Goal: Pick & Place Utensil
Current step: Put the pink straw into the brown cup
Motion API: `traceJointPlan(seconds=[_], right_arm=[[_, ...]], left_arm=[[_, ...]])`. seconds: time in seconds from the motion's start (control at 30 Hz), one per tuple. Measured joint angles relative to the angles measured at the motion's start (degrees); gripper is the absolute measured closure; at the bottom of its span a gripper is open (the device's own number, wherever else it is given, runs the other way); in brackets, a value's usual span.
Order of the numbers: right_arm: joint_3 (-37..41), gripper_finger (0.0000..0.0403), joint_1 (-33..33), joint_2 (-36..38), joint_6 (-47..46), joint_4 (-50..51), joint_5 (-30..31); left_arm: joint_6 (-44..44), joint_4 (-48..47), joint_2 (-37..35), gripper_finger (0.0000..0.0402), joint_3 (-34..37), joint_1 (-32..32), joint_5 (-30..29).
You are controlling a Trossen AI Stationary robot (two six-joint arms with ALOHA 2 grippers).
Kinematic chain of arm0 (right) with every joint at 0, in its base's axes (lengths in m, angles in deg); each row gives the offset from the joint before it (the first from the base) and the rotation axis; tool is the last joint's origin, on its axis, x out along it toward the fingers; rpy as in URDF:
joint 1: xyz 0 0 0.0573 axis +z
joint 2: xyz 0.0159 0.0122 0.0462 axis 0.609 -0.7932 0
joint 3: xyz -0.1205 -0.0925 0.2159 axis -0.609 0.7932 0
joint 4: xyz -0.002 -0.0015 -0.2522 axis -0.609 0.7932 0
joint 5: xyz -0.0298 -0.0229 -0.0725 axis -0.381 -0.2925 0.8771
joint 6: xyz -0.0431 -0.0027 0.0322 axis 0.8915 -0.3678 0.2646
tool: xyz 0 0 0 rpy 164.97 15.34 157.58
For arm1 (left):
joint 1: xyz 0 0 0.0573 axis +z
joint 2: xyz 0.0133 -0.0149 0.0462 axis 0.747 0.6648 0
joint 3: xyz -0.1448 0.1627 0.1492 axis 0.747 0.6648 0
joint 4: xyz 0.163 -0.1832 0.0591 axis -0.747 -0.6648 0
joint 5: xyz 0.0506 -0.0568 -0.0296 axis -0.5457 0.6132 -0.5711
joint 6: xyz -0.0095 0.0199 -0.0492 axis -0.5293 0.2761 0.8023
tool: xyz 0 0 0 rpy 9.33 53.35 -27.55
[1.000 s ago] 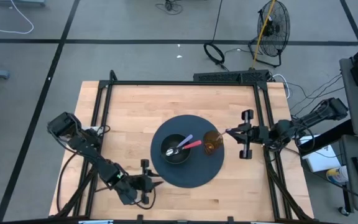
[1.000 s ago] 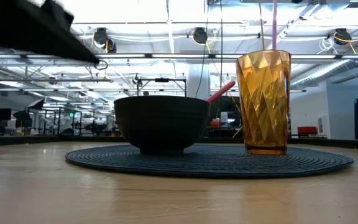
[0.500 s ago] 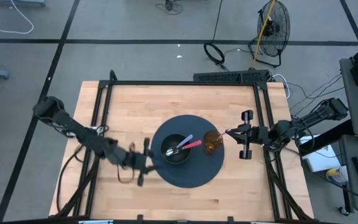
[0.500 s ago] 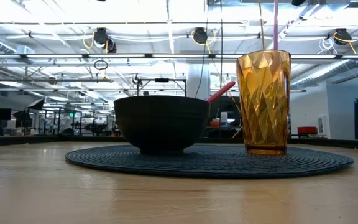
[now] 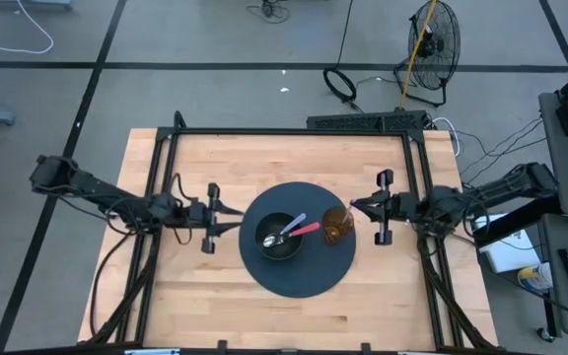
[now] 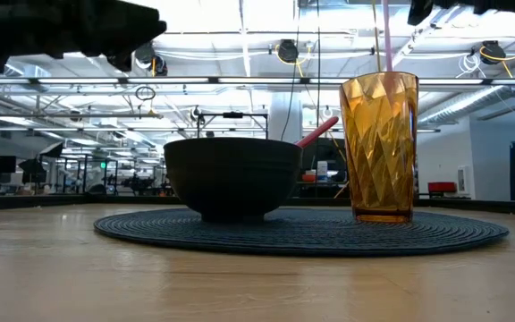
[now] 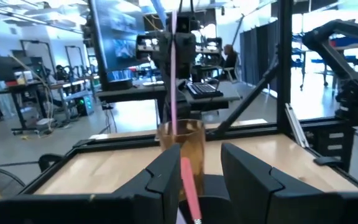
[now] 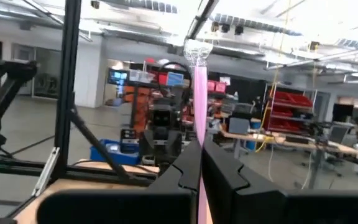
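At nine o'clock of the round dark woven placemat [image 5: 294, 281], left gripper [image 5: 227, 217] now level with the black bowl [image 5: 280, 237], fingers [image 7: 253, 180] partly open and empty, aimed at the bowl. A second ago sat low at seven o'clock near the table's [image 5: 205, 158] front edge; half a second ago halfway up, at the mat's rim. Reads as rising and drawing back from the pink-handled spoon [image 5: 294, 231] lying in the bowl, handle pointing to three o'clock.

At three o'clock, right gripper [image 5: 359, 207] shifted slightly toward twelve o'clock, fingers [image 8: 225, 171] pinched narrow on the thin pink utensil [image 8: 199, 87] held upright over the amber faceted glass tumbler [image 5: 337, 226]. Utensil tip dipping into the glass, not yet released. Placement close to done; likely next, letting go.
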Motion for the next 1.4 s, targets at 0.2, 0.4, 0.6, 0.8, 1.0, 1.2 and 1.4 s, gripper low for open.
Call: traceJointPlan(seconds=[0.2, 0.4, 0.6, 0.8, 1.0, 1.2, 1.4], right_arm=[[4.1, 0.0399, -5.1, -1.9, -4.9, -5.3, -5.7], [12.1, 0.0399, -7.6, -5.1, -8.1, -23.7, -11.5], [15.7, 0.0399, -8.0, -8.6, -11.3, -28.8, -12.4], [15.7, 0.0399, -8.0, -12.2, -12.1, -30.3, -12.6], [15.7, 0.0399, -9.1, -17.1, -14.0, -32.9, -14.9], [15.1, 0.0399, -9.9, -22.5, -14.8, -36.1, -15.4], [12.7, 0.0399, -9.9, -26.8, -14.6, -36.2, -16.1]], left_arm=[[0.6, 1.8, -0.5, 0.0279, 1.7, 1.8, 0.1], [0.6, 1.9, -0.4, 0.0279, 1.8, 2.2, 0.1], [0.3, 1.8, -0.4, 0.0279, 1.8, 2.2, -0.5], [1.2, 1.8, -0.4, 0.0279, 1.8, 3.4, -0.6], [1.4, 1.8, -0.4, 0.0279, 1.8, 3.9, -0.5], [1.4, 1.8, -0.4, 0.0279, 1.8, 3.9, -0.5], [1.2, 1.7, -0.4, 0.0279, 1.8, 3.9, -0.5]])
